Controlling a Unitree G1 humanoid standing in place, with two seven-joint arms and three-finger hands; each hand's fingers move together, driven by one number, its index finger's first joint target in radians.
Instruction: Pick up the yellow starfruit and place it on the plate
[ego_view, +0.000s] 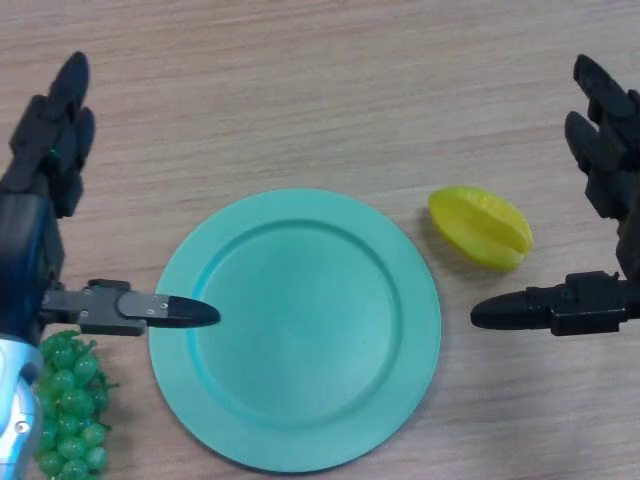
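The glossy yellow ridged starfruit (481, 227) lies on the light wood-grain table (300, 90), just right of the round teal plate (300, 420) and not on it. The right hand (610, 200) flanks the fruit without touching it, fingers straight, thumb spread below. The left hand (45, 160) is likewise spread, its thumb tip over the plate's left rim. Green plastic grapes (70, 405) sit beside the plate's lower left.

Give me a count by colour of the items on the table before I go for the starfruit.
Yellow: 1, the starfruit, lying right of the plate
Teal: 1, the plate
Green: 1, the bunch of grapes, at the lower left
Total: 3
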